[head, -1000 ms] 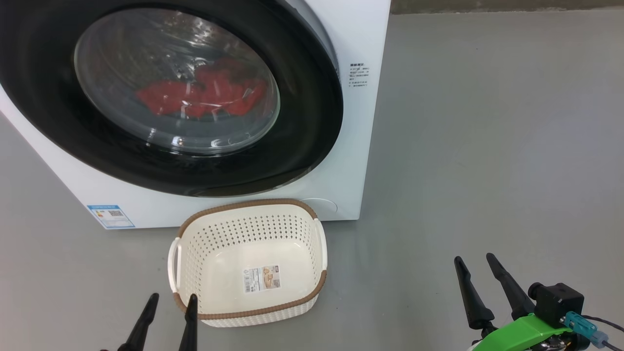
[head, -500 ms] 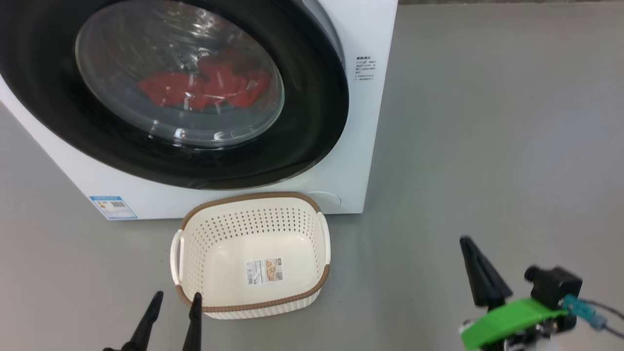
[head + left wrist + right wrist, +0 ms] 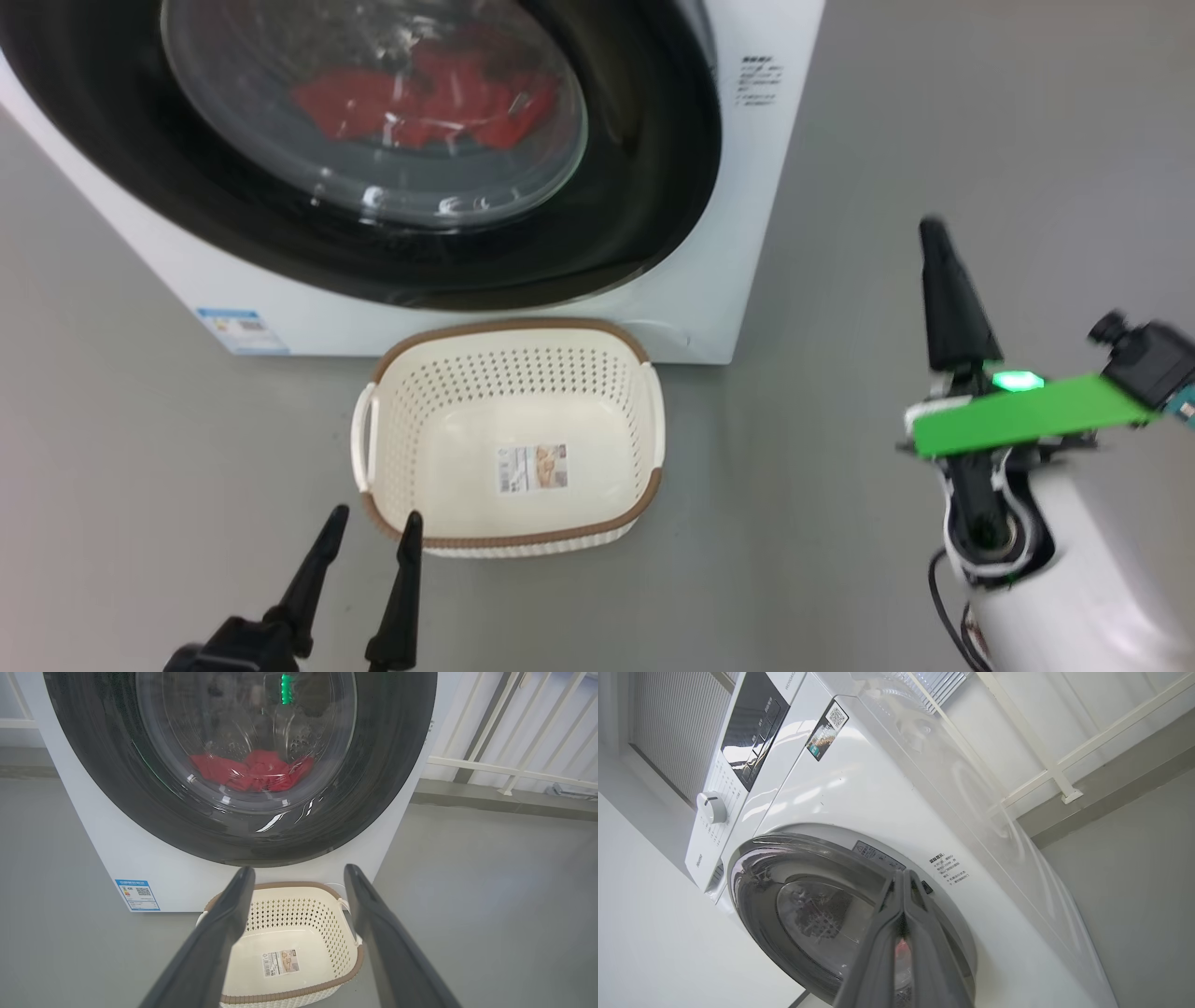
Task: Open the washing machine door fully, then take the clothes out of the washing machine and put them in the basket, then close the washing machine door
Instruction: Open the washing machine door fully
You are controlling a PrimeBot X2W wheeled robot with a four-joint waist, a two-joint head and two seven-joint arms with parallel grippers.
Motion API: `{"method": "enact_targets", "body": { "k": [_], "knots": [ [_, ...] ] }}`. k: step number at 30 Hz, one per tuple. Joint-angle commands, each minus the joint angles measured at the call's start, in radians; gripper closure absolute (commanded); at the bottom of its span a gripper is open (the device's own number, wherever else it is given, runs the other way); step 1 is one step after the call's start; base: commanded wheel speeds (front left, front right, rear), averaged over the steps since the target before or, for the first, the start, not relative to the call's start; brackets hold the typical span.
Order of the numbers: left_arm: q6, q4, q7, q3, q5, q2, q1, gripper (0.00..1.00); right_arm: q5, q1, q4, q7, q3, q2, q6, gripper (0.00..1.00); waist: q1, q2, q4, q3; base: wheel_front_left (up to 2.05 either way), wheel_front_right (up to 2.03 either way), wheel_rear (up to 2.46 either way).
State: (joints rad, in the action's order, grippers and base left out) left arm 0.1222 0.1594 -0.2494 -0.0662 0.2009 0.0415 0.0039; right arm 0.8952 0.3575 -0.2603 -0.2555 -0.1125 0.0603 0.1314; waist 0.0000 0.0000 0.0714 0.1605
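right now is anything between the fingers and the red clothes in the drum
Yes. The closed washing machine door covers the red clothes, which show through its glass window. The left gripper, fingers open, and the right gripper, fingers shut, are both outside it. The basket sits below the door.

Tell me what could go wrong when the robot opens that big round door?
The right hand is shut, its fingers pressed together, and the washing machine door has a glossy black rim, so it might slip off instead of pulling. The basket sits close under the door, and the open left hand is near its rim, so a reaching arm could bump it away.
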Motion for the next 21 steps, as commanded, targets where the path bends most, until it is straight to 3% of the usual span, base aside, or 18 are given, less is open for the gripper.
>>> {"method": "enact_targets", "body": {
  "k": [1,10,15,21],
  "knots": [
    [-0.008,-0.023,-0.012,0.025,0.006,0.009,-0.039,0.00,0.057,0.048,0.039,-0.006,-0.029,-0.002,-0.001,1.00,0.0000,0.0000,0.034,0.037,0.00,0.00,0.00],
    [-0.013,-0.012,-0.012,-0.018,0.030,0.009,-0.095,0.00,0.503,0.186,0.084,0.030,-0.097,0.099,-0.001,1.00,0.0000,0.0000,0.102,0.112,0.00,0.00,0.00],
    [-0.018,-0.010,-0.012,-0.036,0.044,0.009,-0.121,0.00,0.710,0.253,0.109,0.172,-0.067,0.133,-0.001,1.00,0.0000,0.0000,0.131,0.149,0.00,0.00,0.00],
    [-0.024,-0.008,-0.012,-0.062,0.062,0.009,-0.151,0.00,0.878,0.334,0.054,0.392,0.025,0.144,-0.001,1.00,0.0000,0.0000,0.159,0.188,0.00,0.00,0.00]
  ]
}}
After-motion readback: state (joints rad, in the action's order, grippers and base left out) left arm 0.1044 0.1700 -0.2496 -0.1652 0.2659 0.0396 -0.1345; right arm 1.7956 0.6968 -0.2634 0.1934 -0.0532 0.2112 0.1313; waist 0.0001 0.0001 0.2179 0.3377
